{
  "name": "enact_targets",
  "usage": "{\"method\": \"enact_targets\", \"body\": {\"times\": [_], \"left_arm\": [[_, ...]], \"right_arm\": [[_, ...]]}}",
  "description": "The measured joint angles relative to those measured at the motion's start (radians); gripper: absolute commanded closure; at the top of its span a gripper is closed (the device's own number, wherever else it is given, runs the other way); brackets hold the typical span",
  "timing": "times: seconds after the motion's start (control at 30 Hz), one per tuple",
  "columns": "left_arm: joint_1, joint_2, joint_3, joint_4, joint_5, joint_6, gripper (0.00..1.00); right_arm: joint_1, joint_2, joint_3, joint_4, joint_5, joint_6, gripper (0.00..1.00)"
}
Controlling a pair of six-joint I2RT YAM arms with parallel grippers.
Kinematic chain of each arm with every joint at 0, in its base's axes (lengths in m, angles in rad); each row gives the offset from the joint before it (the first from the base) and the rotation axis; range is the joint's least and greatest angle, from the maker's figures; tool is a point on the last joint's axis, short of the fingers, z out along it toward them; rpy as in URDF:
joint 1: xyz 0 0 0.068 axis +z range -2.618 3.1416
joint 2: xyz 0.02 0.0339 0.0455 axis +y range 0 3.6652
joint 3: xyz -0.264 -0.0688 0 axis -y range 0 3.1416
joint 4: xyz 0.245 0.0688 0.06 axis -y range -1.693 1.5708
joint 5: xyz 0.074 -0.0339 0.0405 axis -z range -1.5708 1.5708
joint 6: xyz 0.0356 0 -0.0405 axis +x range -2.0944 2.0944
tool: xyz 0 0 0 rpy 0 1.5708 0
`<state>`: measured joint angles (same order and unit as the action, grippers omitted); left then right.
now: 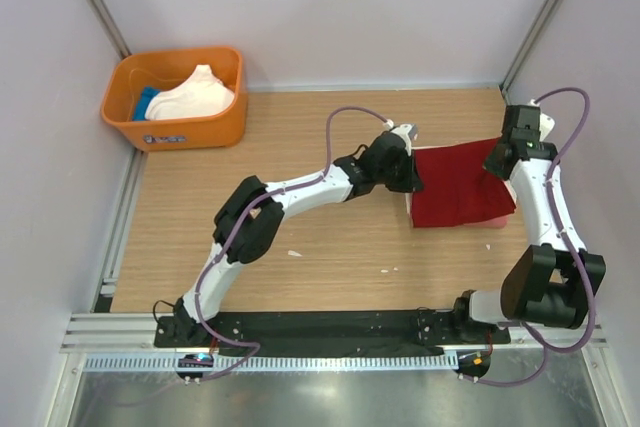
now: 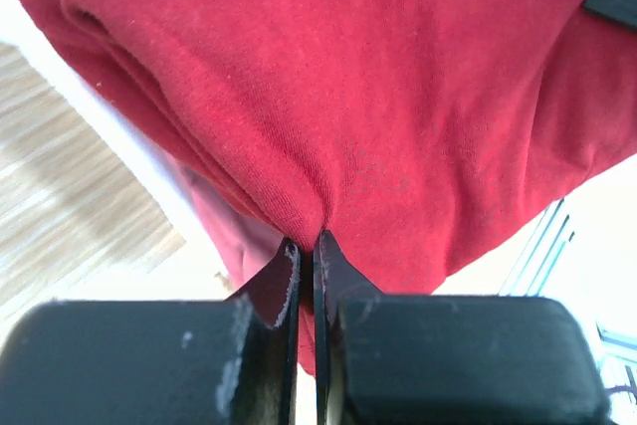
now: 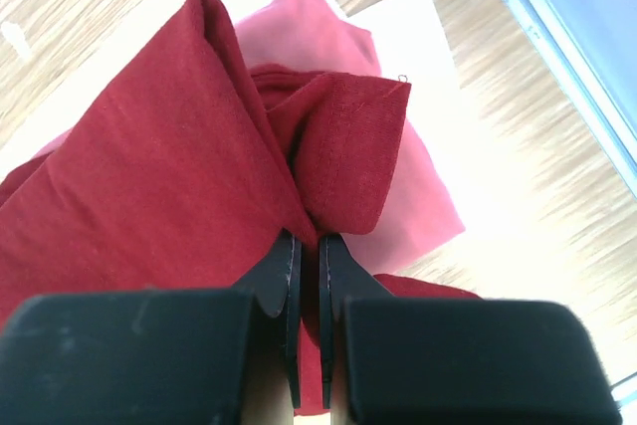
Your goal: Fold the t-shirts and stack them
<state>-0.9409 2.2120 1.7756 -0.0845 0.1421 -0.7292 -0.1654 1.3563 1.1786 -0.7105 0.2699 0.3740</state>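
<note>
Where the two arms meet at the right of centre in the overhead view, the dark red t-shirt [image 1: 455, 187] is stretched between them, over a small stack on the wooden table [image 1: 300, 247]. The left gripper [image 2: 307, 246] has its fingers pressed together on a bunched fold at the shirt's left edge, and in the left wrist view the cloth fans upward and away from the fingertips. The right gripper [image 3: 309, 244] is likewise clamped on the red cloth, at the shirt's upper right corner, with a folded flap curling just above its fingertips. Beneath the red shirt lies a salmon-pink t-shirt [image 3: 333, 37], and under that a white layer [image 3: 423, 22], probably another folded shirt, though glare washes it out. At the upper left of the overhead frame an orange tub [image 1: 215, 129] holds a cream t-shirt [image 1: 195, 97] and a blue t-shirt [image 1: 147, 102], well apart from both grippers.
</note>
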Motion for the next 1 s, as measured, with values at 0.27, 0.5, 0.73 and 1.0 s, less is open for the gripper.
{"method": "enact_targets", "body": {"times": [0.27,0.5,0.73,1.0], "left_arm": [[-0.002,0.09,0.113,-0.004,0.006,0.0,0.31],[-0.002,0.066,0.05,-0.022,-0.068,-0.003,0.03],[0.008,-0.187,-0.18,-0.088,-0.189,0.053,0.02],[0.076,-0.556,-0.457,-0.072,-0.256,0.091,0.0]], "right_arm": [[-0.11,0.078,-0.001,0.055,-0.053,0.041,0.22],[-0.114,0.09,-0.005,0.068,-0.029,0.077,0.16],[-0.113,-0.086,-0.052,0.137,-0.137,0.074,0.14],[0.071,-0.14,-0.132,0.252,-0.35,0.048,0.0]]}}
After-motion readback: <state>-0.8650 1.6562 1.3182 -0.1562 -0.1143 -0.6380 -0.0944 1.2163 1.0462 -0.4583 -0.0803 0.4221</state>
